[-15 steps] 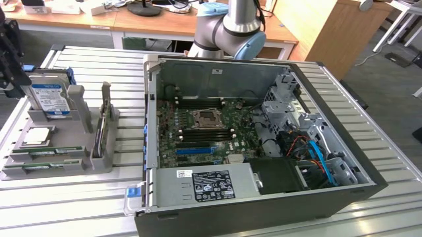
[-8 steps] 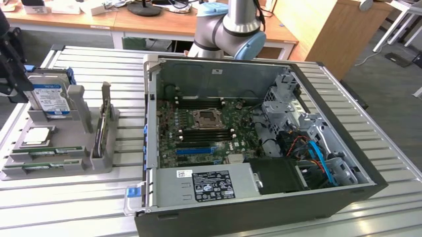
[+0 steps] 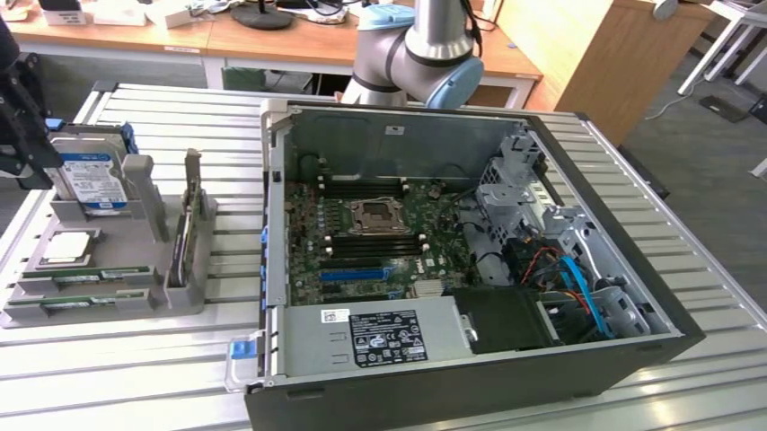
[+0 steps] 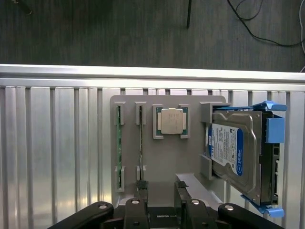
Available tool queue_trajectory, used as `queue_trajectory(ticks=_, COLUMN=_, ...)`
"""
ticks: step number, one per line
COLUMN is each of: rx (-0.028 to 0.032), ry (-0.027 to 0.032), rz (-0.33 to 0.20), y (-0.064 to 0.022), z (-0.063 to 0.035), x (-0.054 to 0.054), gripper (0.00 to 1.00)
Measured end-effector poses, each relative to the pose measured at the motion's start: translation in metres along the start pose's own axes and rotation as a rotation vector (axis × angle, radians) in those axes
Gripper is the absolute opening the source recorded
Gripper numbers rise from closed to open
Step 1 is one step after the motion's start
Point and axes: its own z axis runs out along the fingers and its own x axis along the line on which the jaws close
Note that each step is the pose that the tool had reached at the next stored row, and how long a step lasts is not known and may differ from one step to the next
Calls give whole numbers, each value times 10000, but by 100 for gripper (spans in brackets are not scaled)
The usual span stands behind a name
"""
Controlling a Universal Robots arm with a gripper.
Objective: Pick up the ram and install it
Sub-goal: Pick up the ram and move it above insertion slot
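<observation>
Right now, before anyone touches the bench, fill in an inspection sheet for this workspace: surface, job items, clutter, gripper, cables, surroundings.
Surface: slatted metal table bearing an open computer case and a grey holder.
Job's things: two ram sticks stand on edge in the holder's slots.
Clutter: processor chip and hard drive sit in the same holder.
Gripper: gripper is open and empty, over the holder's edge near the ram sticks.
Cables: blue and orange cables inside the case; black cables on the floor.
Surroundings: wooden desks behind the table.

Ribbed bare-metal table [image 4: 47, 143], matt grey plastic tray [image 4: 157, 162], shiny metal-capped processor [image 4: 171, 120], green circuit-board ram [image 4: 118, 143].
</observation>
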Motion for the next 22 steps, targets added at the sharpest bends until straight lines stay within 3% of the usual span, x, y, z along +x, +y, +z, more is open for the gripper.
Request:
queue_trajectory(ticks=1, rx=-53, ry=0, rz=3, y=-10, z=1, x=1, gripper=36)
queue_trajectory(ticks=2, rx=-164, ry=4, rz=15, y=-21, z=0, x=0, gripper=36)
queue_trajectory(ticks=6, rx=-774, ry=16, rz=76, y=-59, z=2, x=-1, gripper=36)
queue_trajectory(ticks=7, rx=-902, ry=18, rz=89, y=-67, z=3, x=-1, gripper=36)
queue_trajectory(ticks=8, rx=-950, ry=18, rz=93, y=-69, z=3, x=-1, gripper=36)
queue_trajectory(ticks=13, rx=-962, ry=28, rz=95, y=-71, z=4, x=-2, gripper=36)
queue_trajectory(ticks=16, rx=-1011, ry=195, rz=103, y=-75, z=4, x=0, gripper=36)
queue_trajectory(ticks=18, rx=-1081, ry=345, rz=115, y=-78, z=3, x=-1, gripper=36)
queue_trajectory(ticks=19, rx=-1104, ry=385, rz=117, y=-80, z=4, x=-1, gripper=36)
queue_trajectory(ticks=22, rx=-1107, ry=389, rz=117, y=-81, z=4, x=-1, gripper=36)
